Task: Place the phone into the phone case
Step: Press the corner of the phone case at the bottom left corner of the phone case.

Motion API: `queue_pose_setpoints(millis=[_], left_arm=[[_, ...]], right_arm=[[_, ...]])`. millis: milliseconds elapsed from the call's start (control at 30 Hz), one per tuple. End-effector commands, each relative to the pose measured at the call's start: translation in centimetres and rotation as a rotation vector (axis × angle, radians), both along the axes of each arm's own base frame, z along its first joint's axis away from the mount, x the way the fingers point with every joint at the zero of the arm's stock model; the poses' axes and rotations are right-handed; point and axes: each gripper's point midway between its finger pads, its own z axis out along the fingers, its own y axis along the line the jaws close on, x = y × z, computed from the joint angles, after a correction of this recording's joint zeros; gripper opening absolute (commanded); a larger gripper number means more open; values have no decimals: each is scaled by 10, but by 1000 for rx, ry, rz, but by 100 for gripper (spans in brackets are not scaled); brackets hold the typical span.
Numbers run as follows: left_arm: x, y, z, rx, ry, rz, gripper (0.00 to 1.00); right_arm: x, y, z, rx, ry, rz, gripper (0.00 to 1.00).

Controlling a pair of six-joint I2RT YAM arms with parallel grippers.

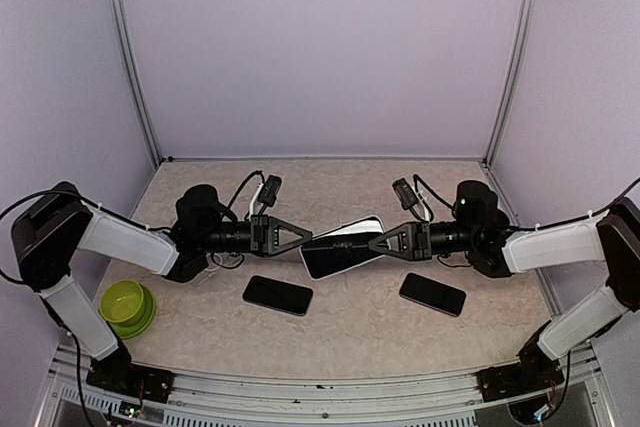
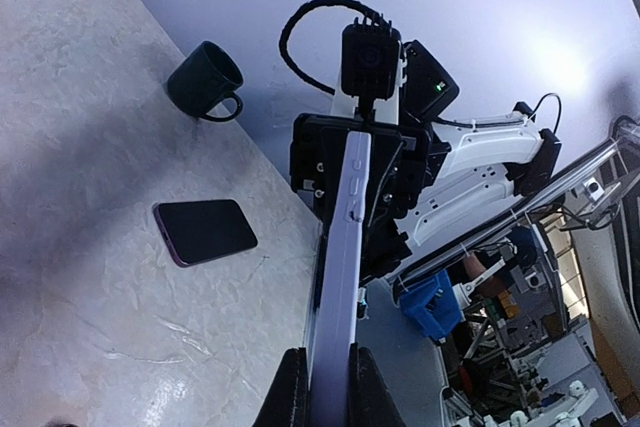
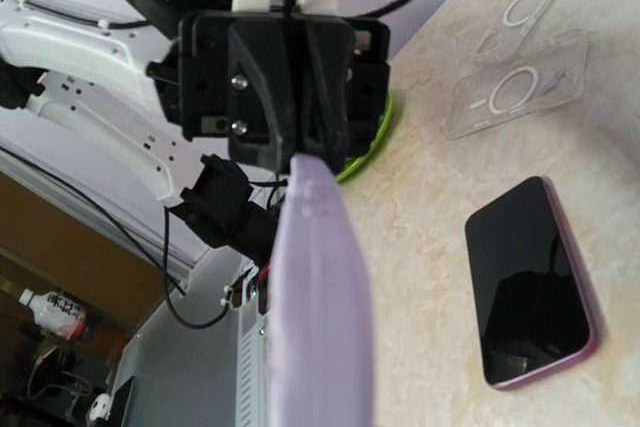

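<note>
**A:** Phone (image 1: 340,247) is in the air over the middle of the tabletop. Its long axis runs from the left edge to the right edge, with the right end angled slightly toward the far edge and the dark screen facing up.

**B:** And the grip?

**A:** The left gripper (image 1: 306,239) is clamped on its left end and the right gripper (image 1: 374,242) on its right end. The phone spans the gap between them.

**B:** Below it?

**A:** Two dark spare phones (image 1: 277,294) lie flat, closer to the near edge.

text: none legible | bottle (image 3: 52,309) label: perhaps printed, too blurred
</note>
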Motion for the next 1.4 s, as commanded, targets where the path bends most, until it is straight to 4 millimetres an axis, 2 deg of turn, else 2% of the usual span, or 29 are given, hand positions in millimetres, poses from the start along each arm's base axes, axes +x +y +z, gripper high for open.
queue_pose_setpoints(millis=[0,67,267,467,633,900,1167,1267,1367], left_arm=[[15,15,-2,-55,125,40,0],[15,15,-4,-57,135,42,6],[15,17,-5,-49,132,52,33],[14,16,-15,15,101,70,41],[16,8,-29,96,62,98,43],[5,-5,-11,39,22,39,43],[-7,-8,-3,-3,2,-9,42],[-8,-9,-8,13,2,-10,38],[-7,-9,-13,27,7,-1,22]], right_arm=[[6,-6,13,39,-108,-22,0],[6,-7,12,38,-107,-24,0],[6,-9,12,43,-101,-26,0],[7,-10,19,55,-111,-29,0],[7,-9,20,59,-109,-26,0],[8,-9,15,49,-95,-32,0],[9,-10,12,46,-87,-38,0],[9,-10,14,48,-88,-38,0],[9,-9,15,51,-86,-34,0]])
